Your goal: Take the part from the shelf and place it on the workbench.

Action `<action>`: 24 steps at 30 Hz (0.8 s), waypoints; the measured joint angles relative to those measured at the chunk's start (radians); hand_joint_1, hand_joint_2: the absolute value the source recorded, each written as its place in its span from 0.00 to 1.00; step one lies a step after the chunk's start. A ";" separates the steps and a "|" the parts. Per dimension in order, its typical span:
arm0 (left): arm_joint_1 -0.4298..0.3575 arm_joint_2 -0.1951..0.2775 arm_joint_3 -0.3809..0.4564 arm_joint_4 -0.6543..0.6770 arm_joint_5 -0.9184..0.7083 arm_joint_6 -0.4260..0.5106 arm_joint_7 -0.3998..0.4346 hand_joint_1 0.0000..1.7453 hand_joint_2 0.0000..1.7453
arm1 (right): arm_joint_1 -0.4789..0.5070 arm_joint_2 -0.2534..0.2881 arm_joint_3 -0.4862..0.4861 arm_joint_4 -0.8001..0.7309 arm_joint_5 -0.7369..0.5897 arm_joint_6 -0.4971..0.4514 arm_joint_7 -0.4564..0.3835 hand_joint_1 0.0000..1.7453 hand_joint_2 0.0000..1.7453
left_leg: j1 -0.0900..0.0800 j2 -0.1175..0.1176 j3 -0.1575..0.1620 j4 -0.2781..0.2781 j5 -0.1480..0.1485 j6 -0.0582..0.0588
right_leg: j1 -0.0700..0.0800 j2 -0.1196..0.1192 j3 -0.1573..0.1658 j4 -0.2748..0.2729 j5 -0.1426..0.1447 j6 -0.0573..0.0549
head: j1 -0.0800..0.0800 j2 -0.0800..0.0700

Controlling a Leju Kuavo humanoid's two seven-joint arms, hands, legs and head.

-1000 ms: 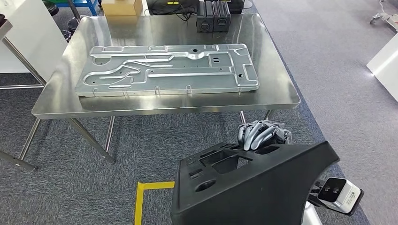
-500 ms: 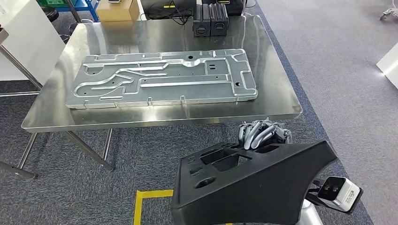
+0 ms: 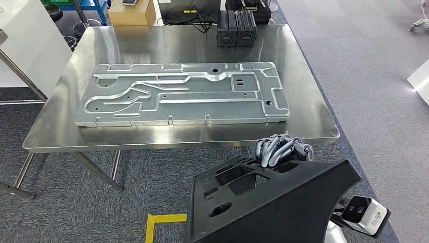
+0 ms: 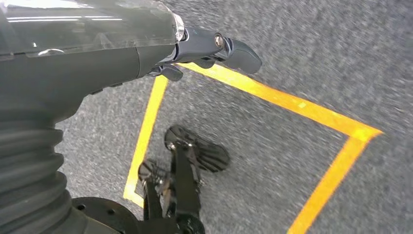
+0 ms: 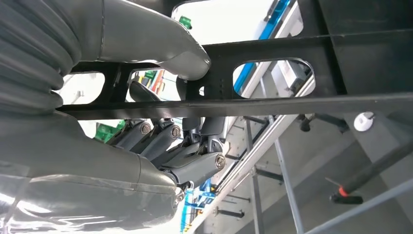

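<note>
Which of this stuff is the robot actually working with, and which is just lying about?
In the job:
black part
right hand, gripping the part
steel workbench

Lying about:
large metal plate
two black boxes
cardboard box
yellow floor tape

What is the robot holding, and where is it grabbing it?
The right hand holds the big black part by its far top edge, fingers curled over the rim beside the cut-out openings. The left hand holds nothing.
</note>
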 joint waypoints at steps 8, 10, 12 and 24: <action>-0.001 -0.002 0.001 0.000 0.011 -0.001 0.000 0.00 1.00 | 0.019 0.000 -0.001 -0.050 0.040 -0.040 -0.002 0.96 1.00 | 0.000 -0.009 0.100 -0.008 -0.078 -0.011 | 0.007 0.002 -0.081 -0.105 0.158 -0.013 | 0.001 0.000; -0.002 -0.002 0.001 0.000 0.015 -0.002 -0.001 0.00 1.00 | 0.026 0.000 -0.006 -0.072 0.055 -0.064 -0.004 0.96 1.00 | -0.002 -0.010 0.107 -0.006 -0.081 -0.024 | 0.009 0.002 -0.076 -0.117 0.155 -0.026 | 0.001 0.000; -0.001 -0.003 0.001 0.001 0.014 -0.003 -0.003 0.00 1.00 | 0.014 -0.001 -0.016 -0.091 0.063 -0.096 -0.003 0.96 1.00 | -0.002 -0.007 0.104 0.030 -0.085 -0.033 | 0.004 0.002 -0.056 -0.128 0.157 -0.039 | 0.001 0.000; -0.015 -0.006 -0.011 0.003 -0.028 -0.042 -0.026 0.00 1.00 | -0.576 -0.056 -0.170 0.330 0.265 -0.300 0.147 0.96 1.00 | 0.010 0.011 -0.030 0.010 0.011 -0.037 | 0.004 0.004 -0.018 -0.132 0.125 -0.024 | 0.001 0.000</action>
